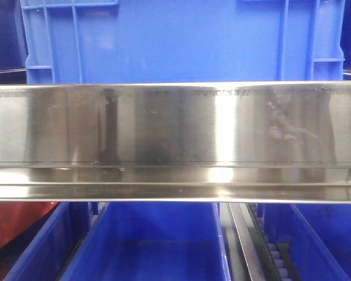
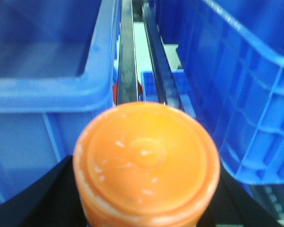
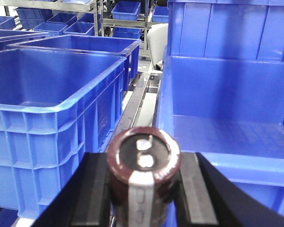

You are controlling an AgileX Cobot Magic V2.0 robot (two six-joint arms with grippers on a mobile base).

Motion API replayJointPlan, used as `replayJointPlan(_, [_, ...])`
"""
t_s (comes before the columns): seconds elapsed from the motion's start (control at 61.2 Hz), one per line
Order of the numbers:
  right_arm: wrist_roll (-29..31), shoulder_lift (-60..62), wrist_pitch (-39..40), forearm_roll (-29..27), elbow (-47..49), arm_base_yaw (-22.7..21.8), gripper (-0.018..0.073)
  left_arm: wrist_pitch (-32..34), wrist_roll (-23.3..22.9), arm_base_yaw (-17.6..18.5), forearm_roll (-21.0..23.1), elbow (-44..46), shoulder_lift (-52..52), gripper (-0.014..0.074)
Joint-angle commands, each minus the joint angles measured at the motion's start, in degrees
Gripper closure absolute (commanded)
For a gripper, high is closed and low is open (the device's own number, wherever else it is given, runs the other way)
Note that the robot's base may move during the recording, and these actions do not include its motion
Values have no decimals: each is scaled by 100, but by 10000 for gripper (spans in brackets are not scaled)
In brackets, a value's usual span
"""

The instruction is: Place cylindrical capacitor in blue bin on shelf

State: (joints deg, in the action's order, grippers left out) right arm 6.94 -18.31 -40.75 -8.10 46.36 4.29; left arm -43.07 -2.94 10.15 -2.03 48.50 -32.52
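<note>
The cylindrical capacitor (image 3: 143, 158), dark brown with a grey stripe and a dark end carrying two silvery terminals, fills the bottom centre of the right wrist view. My right gripper (image 3: 143, 182) is shut on it, black fingers (image 3: 95, 189) pressing both sides. It hangs in front of the near left corner of an open-fronted blue bin (image 3: 227, 165) on the shelf. In the front view the shelf's shiny steel rail (image 1: 175, 134) spans the frame; neither gripper shows there. My left gripper (image 2: 146, 201) is shut on a round orange cylinder (image 2: 146, 156), seen end-on.
A large blue crate (image 3: 61, 106) stands left of the capacitor, with a steel shelf runner (image 3: 135, 106) between it and the bin. More blue bins (image 1: 164, 246) sit under the rail and a blue crate (image 1: 181, 41) above it. Blue crates (image 2: 255, 109) flank the left gripper.
</note>
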Motion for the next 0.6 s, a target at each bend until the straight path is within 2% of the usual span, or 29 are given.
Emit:
replayJointPlan(0.0, [30, 15, 259, 49, 34, 25, 711, 447, 1, 38, 48, 72, -2, 707])
replayJointPlan(0.082, [30, 15, 259, -22, 34, 25, 711, 473, 75, 38, 62, 299, -166, 707])
replayJointPlan(0.18, [30, 15, 269, -104, 34, 25, 711, 451, 602, 194, 138, 866, -575, 707])
replayJointPlan(0.278, [30, 15, 269, -104, 34, 25, 711, 451, 684, 670, 138, 1576, -1202, 707])
replayJointPlan(0.392, [30, 15, 269, -104, 34, 25, 711, 425, 727, 1385, 117, 2586, -2093, 707])
replayJointPlan(0.507, [30, 15, 269, -104, 34, 25, 711, 394, 735, 2059, -102, 3462, -3085, 707])
replayJointPlan(0.588, [30, 15, 269, -104, 34, 25, 711, 355, 735, 2415, -213, 4084, -3785, 707])
